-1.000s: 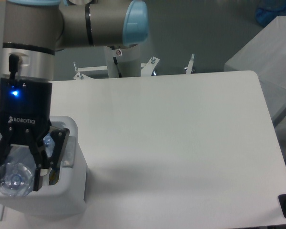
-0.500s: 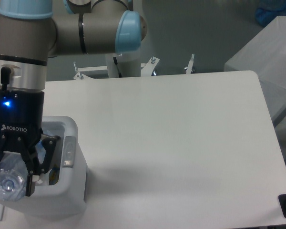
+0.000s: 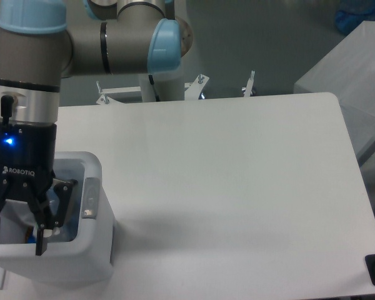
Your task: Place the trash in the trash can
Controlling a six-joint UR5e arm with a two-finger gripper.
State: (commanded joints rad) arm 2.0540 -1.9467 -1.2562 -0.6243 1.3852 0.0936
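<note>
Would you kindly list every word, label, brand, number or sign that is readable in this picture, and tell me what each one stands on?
"ROBOTIQ": white letters on the black body of the two-finger gripper, just under its blue light.
Grey patch on the side of the white rectangular plastic trash can: shows no readable text, too blurred to tell.
Things inside the bin: any print on them is too small and hidden to read.
Nothing else readable.

arm [image 3: 81,50]: grey tubes, light-blue joint caps | wrist: silver ring, black cable | pincer [image 3: 15,231]: black, white ROBOTIQ lettering, blue light
</note>
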